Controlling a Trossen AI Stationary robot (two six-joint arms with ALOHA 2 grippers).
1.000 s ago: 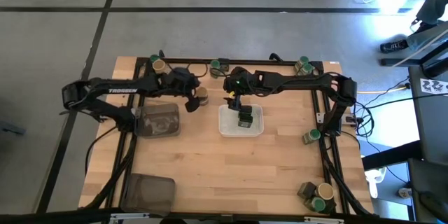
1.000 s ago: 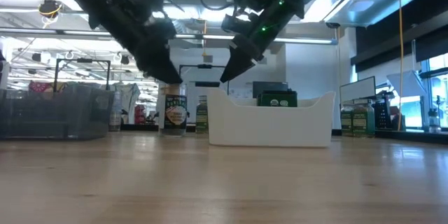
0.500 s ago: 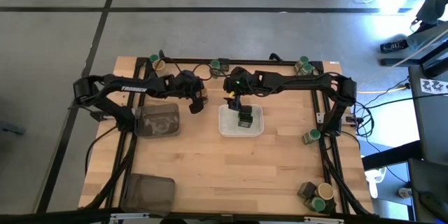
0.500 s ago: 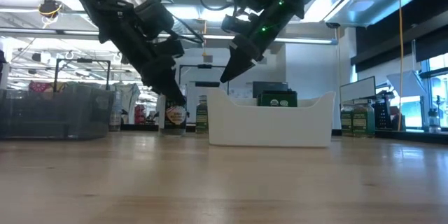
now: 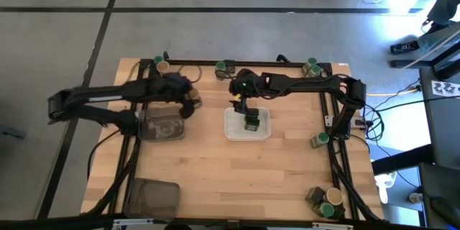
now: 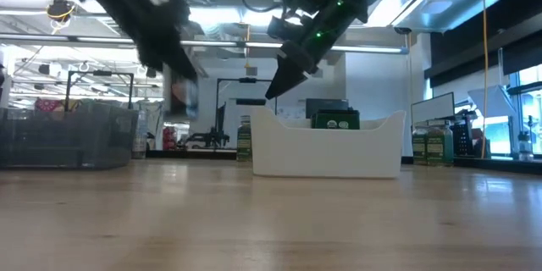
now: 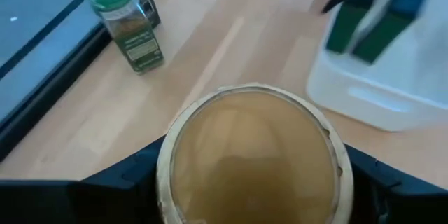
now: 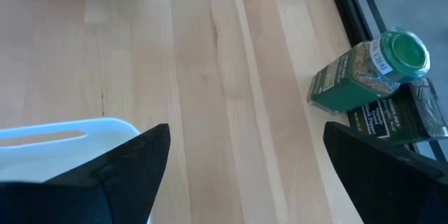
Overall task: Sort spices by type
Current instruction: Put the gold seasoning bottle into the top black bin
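A round tan-topped jar [image 7: 255, 157] sits between the fingers of my left gripper [image 5: 191, 103], above the table just beyond the dark grey tray [image 5: 162, 123]; it shows blurred in the low view [image 6: 182, 93]. My right gripper [image 5: 241, 106] hangs open over the far left corner of the white tray [image 5: 248, 135], which holds dark tins [image 5: 251, 121]. A green-lidded jar [image 8: 371, 70] stands next to a dark tin [image 8: 409, 122] at the table's far edge. My left gripper pinches the tan-topped jar between its two fingers [image 7: 119, 185], one on each side of its round wall [image 7: 166, 175], just below the top. The fingers come slanting down from the table's left. The jar is lifted clear of the table.
More spice jars stand at the far left corner [image 5: 163, 65], the far right corner [image 5: 310, 67], the right edge [image 5: 320, 139] and the near right corner [image 5: 327, 201]. A second dark grey tray [image 5: 152, 198] lies near left. The middle of the table is bare wood.
My left gripper went down over the tan-topped jar standing left of the white tray, took hold of it, then rose and drew back toward the table's left. The jar is now lifted clear of the table. My right gripper kept still.
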